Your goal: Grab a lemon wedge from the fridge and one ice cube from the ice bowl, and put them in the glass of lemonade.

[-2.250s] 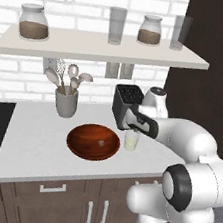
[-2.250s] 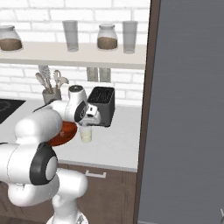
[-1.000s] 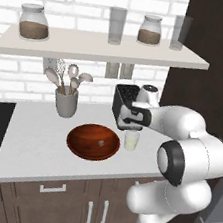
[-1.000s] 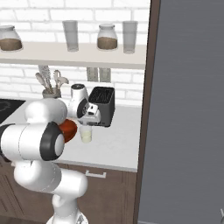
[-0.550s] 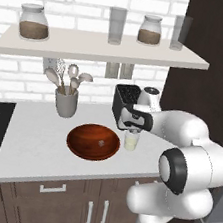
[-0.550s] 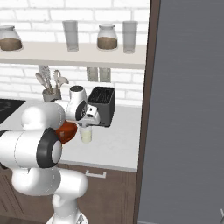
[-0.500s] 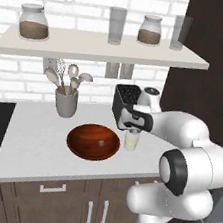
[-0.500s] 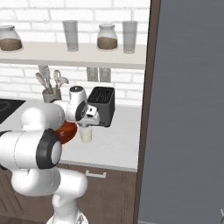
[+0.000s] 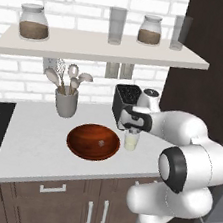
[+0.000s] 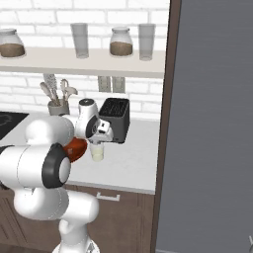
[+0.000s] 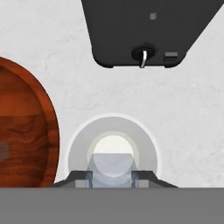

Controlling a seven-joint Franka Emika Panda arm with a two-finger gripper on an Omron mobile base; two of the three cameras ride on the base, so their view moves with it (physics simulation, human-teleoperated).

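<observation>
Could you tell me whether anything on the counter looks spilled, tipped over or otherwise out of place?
Nothing stands out. The glass of lemonade stands upright beside the ice bowl, with no liquid on the counter around it. The toaster and the utensil holder stand upright too.

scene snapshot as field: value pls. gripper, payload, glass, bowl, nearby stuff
gripper: directly over the glass, pointing down
jaws: closed on a pale whitish ice cube, seen in the hand view
glass of lemonade: upright on the counter, between bowl and toaster
ice bowl: left of the glass, one small pale piece still inside
toaster: black, behind the glass
utensil holder: grey, behind the bowl
shelf: two jars, two empty glasses
lemon wedge: cannot tell
</observation>
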